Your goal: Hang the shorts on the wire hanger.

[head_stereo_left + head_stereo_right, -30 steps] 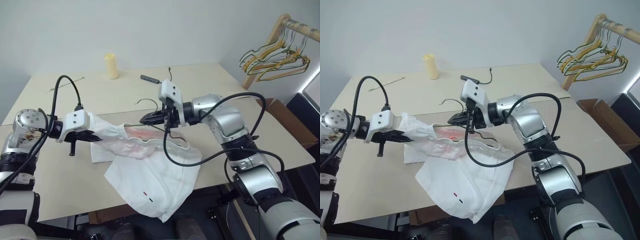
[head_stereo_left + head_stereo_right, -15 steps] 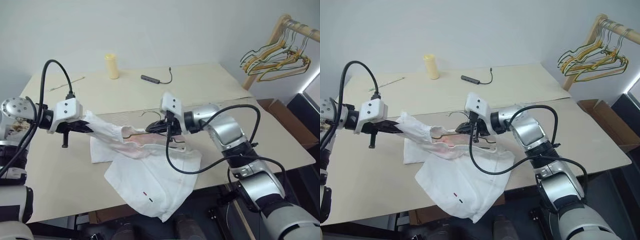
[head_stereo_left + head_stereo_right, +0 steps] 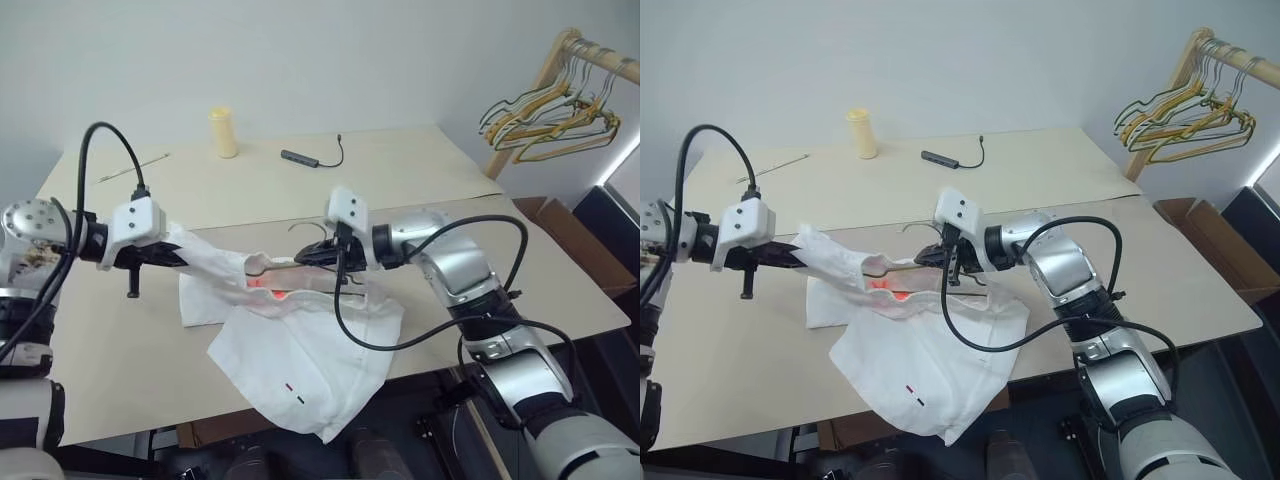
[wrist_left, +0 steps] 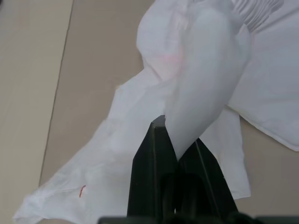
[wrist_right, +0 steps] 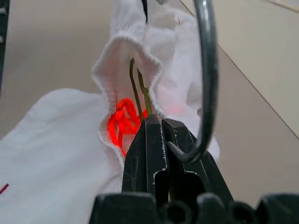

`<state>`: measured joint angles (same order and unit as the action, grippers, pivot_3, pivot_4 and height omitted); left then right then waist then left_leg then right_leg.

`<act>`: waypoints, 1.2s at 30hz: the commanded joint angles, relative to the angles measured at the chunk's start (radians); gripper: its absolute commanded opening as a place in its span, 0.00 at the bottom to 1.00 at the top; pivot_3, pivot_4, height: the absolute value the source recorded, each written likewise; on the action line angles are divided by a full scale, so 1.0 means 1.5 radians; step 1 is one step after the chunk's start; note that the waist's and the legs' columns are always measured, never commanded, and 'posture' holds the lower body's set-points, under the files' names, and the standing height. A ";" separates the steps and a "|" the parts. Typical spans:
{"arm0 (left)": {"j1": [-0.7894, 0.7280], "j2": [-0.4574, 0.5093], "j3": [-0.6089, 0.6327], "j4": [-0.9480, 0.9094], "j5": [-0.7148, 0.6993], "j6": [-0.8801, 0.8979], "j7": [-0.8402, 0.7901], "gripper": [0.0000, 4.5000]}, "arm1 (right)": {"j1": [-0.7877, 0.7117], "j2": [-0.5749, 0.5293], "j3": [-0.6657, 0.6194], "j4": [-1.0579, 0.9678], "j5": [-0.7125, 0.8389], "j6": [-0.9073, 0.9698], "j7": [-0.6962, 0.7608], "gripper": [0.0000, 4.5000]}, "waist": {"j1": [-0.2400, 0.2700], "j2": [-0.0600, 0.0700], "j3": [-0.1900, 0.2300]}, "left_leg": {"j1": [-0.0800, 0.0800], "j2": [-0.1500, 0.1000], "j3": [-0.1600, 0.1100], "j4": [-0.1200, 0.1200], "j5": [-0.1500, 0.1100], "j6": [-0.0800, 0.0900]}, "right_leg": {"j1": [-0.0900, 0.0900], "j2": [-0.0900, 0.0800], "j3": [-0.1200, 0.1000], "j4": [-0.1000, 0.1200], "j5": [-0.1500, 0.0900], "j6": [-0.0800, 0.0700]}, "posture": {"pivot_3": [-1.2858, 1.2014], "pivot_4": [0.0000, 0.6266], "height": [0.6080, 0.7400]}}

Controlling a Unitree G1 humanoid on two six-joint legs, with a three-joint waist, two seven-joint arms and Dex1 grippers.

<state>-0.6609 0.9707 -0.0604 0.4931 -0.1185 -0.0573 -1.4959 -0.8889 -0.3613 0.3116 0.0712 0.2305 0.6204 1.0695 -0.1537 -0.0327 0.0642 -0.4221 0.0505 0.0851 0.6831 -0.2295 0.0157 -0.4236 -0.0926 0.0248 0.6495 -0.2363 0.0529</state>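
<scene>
A pale beige table (image 3: 520, 290), made of two boards with a seam running across it, carries everything. At its far side stand a small yellow cylindrical container (image 3: 223, 132), a thin stick (image 3: 133, 168) lying flat to its left, and a dark bar with a short cable (image 3: 312, 158) to its right. The white shorts (image 3: 300, 365) rest on the near part, one leg drooping over the front edge.
</scene>
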 commanded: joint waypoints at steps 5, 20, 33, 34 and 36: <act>0.033 -0.002 0.011 -0.056 -0.007 0.005 0.018 0.00 | -0.056 -0.001 -0.053 -0.039 0.053 0.052 -0.007 0.00 | 0.003 0.000 0.000 | 0.000 0.000 0.000 0.000 0.000 0.000 | 0.000 0.000 0.000 0.000 0.000 0.000 | 0.48 0.01 1.00; 0.020 0.026 0.083 -0.097 -0.097 0.039 0.014 0.88 | -0.179 -0.032 -0.060 0.022 0.089 0.190 0.021 0.00 | -0.001 -0.001 -0.001 | 0.000 0.000 0.000 0.000 0.000 0.000 | 0.000 0.000 0.000 0.000 0.000 0.000 | 0.48 0.02 1.00; -0.140 -0.114 -0.027 -0.018 -0.038 0.008 0.028 1.00 | -0.285 -0.042 -0.028 0.072 0.095 0.234 0.056 0.00 | -0.003 -0.001 -0.005 | 0.000 -0.001 0.000 0.000 0.000 0.000 | 0.001 -0.001 -0.002 0.000 0.000 0.000 | 0.47 0.01 1.00; -0.151 -0.120 -0.038 0.005 -0.022 -0.009 0.027 1.00 | -0.287 -0.041 -0.028 0.070 0.096 0.235 0.058 0.00 | -0.007 -0.001 -0.005 | 0.000 0.000 0.000 0.000 0.000 0.000 | 0.000 0.000 -0.002 0.000 0.000 0.000 | 0.46 0.00 1.00; -0.175 -0.137 -0.056 0.050 0.004 -0.036 0.035 0.96 | -0.289 -0.041 -0.027 0.067 0.098 0.234 0.060 0.00 | -0.015 -0.001 -0.005 | -0.001 0.000 0.000 0.000 0.000 0.000 | 0.000 0.000 -0.002 0.000 0.000 0.000 | 0.46 0.00 1.00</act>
<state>-0.8705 0.7678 -0.1454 0.5398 -0.1402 -0.0683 -1.4575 -1.2823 -0.4188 0.2906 0.1932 0.3665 0.9771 1.1518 -0.1756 -0.0337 0.0566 -0.4236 0.0498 0.0845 0.6837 -0.2292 0.0153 -0.4236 -0.0931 0.0225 0.6492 -0.2362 0.0526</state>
